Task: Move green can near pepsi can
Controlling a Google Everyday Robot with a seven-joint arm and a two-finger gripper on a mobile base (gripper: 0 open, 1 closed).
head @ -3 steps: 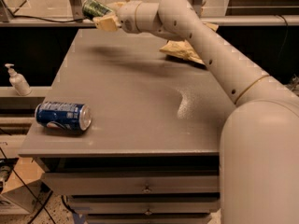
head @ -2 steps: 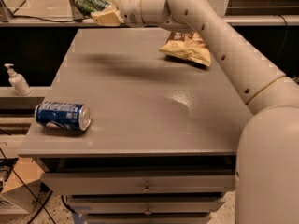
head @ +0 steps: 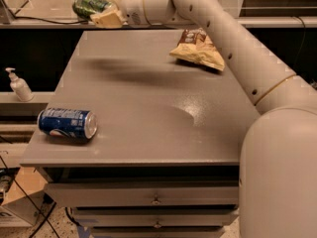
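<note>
While the gripper [head: 102,8], fingers [head: 108,19] pinching the green can [head: 90,5], hangs in the air well beyond the pepsi can [head: 67,124] lying on the desk [head: 148,113], the carry should descend gently just beside that can, never nudging it into a roll.

I'm working in warm, rather dim indoor light that falls from above. The end effector [head: 108,8], up over the far left edge of the worktop [head: 148,83] and clasped on the green can [head: 89,5], throws a wide, soft shadow on the grey surface below it. The green can catches small highlights. A pale patch of glare sits right of centre on the worktop. The silver end of the pepsi can [head: 67,124] gleams faintly.
</note>
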